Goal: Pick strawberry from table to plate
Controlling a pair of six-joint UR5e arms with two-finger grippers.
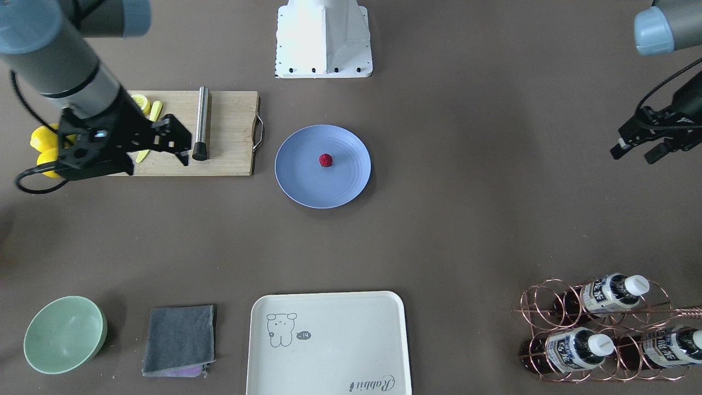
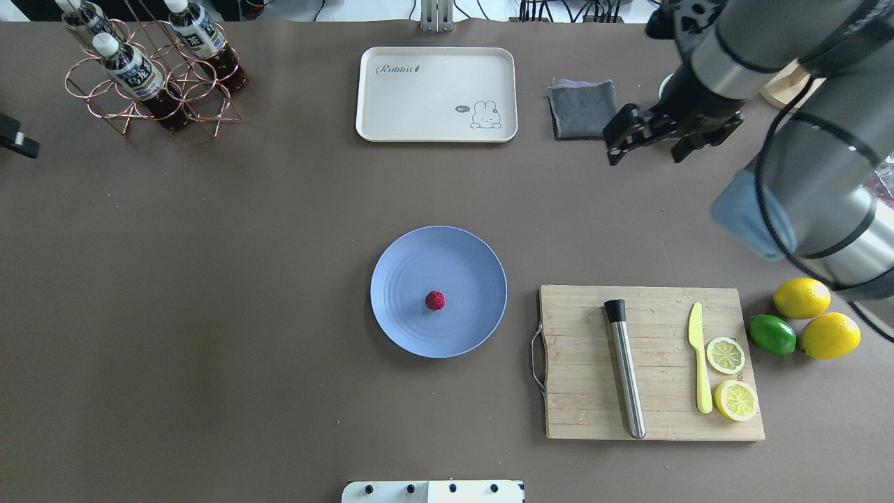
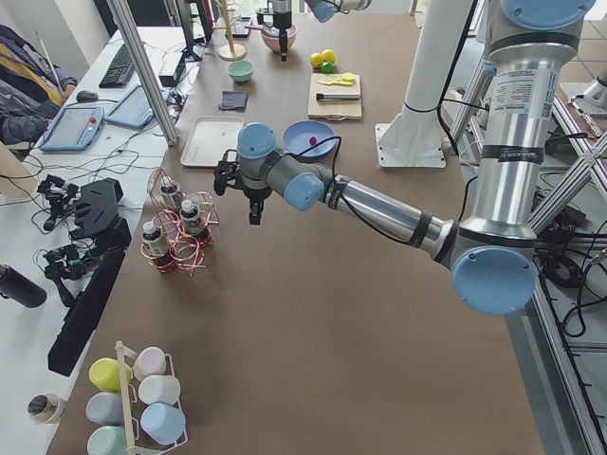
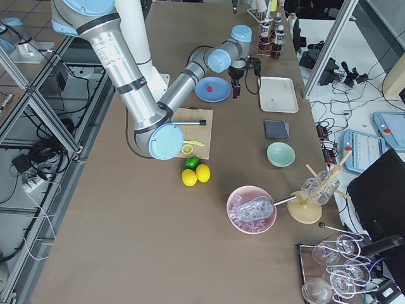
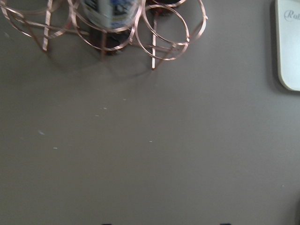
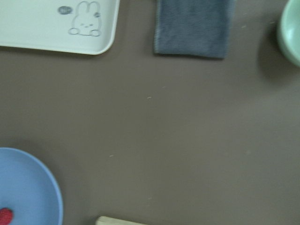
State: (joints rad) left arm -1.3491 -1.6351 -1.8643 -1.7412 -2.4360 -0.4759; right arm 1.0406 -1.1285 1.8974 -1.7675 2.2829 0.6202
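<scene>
Squarely strawberry (image 2: 435, 300) on plate (image 2: 469, 271), well apart from right pincer (image 2: 646, 154).

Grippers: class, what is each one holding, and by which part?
Nothing. The left gripper and the right gripper are both open and empty; the strawberry lies free on the plate.

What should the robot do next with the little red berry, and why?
Probably nothing more with it. The strawberry already sits near the middle of the plate, and the right gripper and left gripper are both open, empty and well away from it. I'd just pull the arms back to rest.
</scene>
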